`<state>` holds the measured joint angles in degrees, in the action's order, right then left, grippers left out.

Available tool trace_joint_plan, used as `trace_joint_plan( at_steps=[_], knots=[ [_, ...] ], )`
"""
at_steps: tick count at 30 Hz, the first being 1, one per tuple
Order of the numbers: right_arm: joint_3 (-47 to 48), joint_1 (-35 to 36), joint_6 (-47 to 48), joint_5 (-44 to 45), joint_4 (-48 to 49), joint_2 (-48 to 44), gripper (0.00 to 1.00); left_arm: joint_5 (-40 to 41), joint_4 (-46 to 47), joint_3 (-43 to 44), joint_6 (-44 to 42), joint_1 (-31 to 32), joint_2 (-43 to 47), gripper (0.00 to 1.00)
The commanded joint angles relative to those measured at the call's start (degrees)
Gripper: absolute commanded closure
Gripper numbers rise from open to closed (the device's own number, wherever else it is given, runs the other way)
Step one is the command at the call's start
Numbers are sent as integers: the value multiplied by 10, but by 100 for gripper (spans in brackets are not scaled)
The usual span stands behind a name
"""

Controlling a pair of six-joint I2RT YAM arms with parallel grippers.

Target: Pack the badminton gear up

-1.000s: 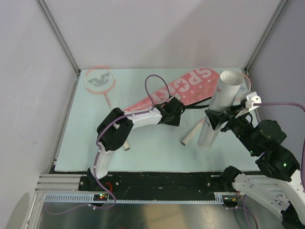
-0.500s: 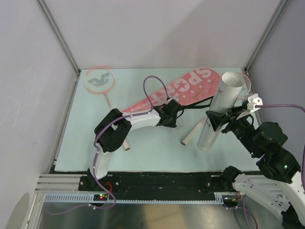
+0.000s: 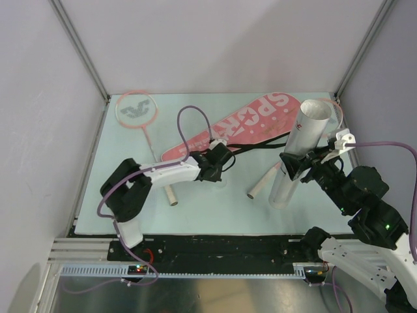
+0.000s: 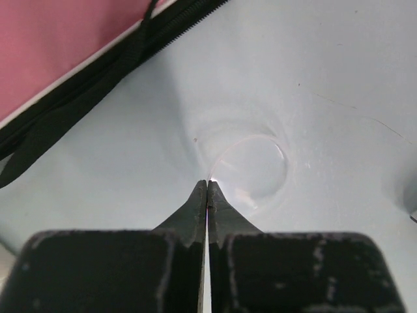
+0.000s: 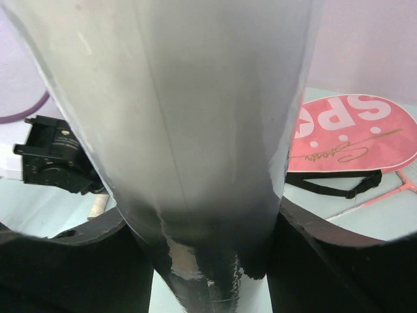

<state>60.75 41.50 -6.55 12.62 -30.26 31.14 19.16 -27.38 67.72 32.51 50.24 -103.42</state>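
Observation:
My right gripper (image 3: 292,163) is shut around the long white tube (image 3: 301,147), holding it upright and slightly tilted; the tube fills the right wrist view (image 5: 195,117). My left gripper (image 3: 220,176) is low over the mat just in front of the pink SPORT bag (image 3: 251,122). Its jaws are pressed together (image 4: 208,184) on the rim of a thin clear round disc (image 4: 254,166). One pink racket (image 3: 135,109) lies at the far left. The second racket's handle (image 3: 262,182) lies left of the tube, its head mostly hidden. The shuttlecock is not in view.
The bag's black strap (image 3: 260,145) trails across the mat between the two grippers and shows in the left wrist view (image 4: 85,98). Cage posts and walls close the back corners. The mat's front edge (image 3: 215,229) runs before the arm bases.
My left gripper has drawn back from the bag's edge, moving left and nearer, and rising a little. The right gripper and the tube have stayed put.

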Motion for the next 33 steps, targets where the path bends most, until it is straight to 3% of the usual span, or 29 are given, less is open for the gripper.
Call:
trace_joint_plan(
  at_steps=[1, 11, 15, 17, 33],
  knots=[
    [4, 2, -13, -2, 33, -5, 42, 41, 2, -18, -3, 2, 65, 100],
    [-1, 3, -19, -6, 37, -1, 41, 37, 1, -32, 7, -2, 55, 99],
    [-2, 3, -20, -7, 34, 1, 41, 36, 3, -38, 18, -7, 48, 81],
    [-2, 3, -21, -9, 34, 3, 41, 29, 5, -38, 20, -13, 40, 78],
    [-2, 4, -22, -11, 37, 7, 41, -20, 36, -47, 32, -30, -19, 72]
  ],
)
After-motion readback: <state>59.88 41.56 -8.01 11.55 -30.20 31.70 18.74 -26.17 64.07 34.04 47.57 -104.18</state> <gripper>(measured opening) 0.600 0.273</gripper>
